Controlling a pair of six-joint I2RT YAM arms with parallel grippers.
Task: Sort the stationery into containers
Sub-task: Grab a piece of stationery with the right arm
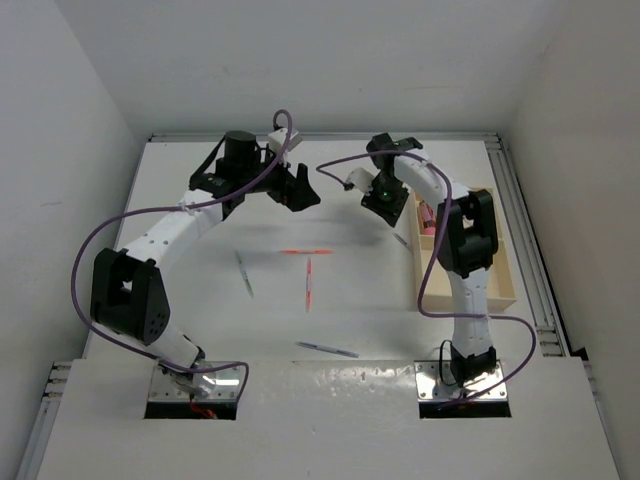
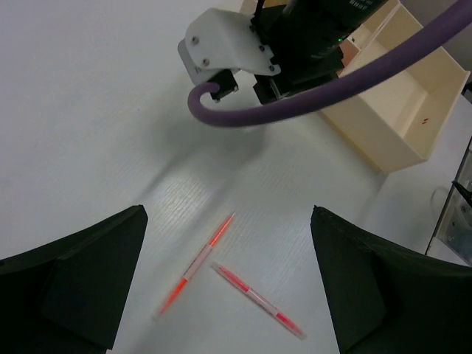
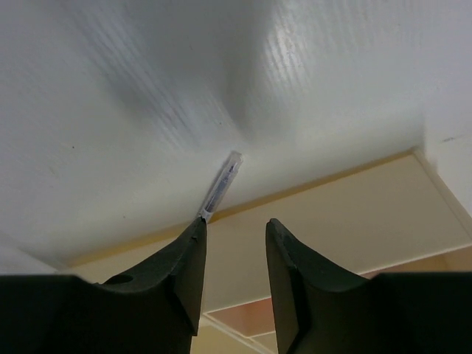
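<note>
The white tabletop [image 1: 200,330] has a faint grain and a dull sheen. Plain white walls [image 1: 330,60] stand close on three sides, and metal rails [image 1: 525,230] run along its right edge. Soft grey shadows of the arms fall across it.

The left hand [image 1: 299,190] hangs released, its fingers [image 2: 81,273] spread wide with nothing between them. Under the gap a red pen [image 2: 195,265] and a second red pen [image 2: 258,301] lie flat, the end of one almost meeting the middle of the other. A grey pen [image 1: 244,273] lies back toward that arm's elbow.

The right hand [image 1: 383,203] faces the left one from close by. Its fingers [image 3: 188,265] are a narrow gap apart and empty. Just past its left fingertip a clear-bodied pen [image 3: 221,186] lies on the tabletop, beside the outer wall of the pale wooden tray [image 3: 332,214]. The hand hovers over that wall. A pink block [image 1: 426,214] sits in the tray toward its far end, and a red dot [image 2: 425,122] marks an inner wall.
</note>
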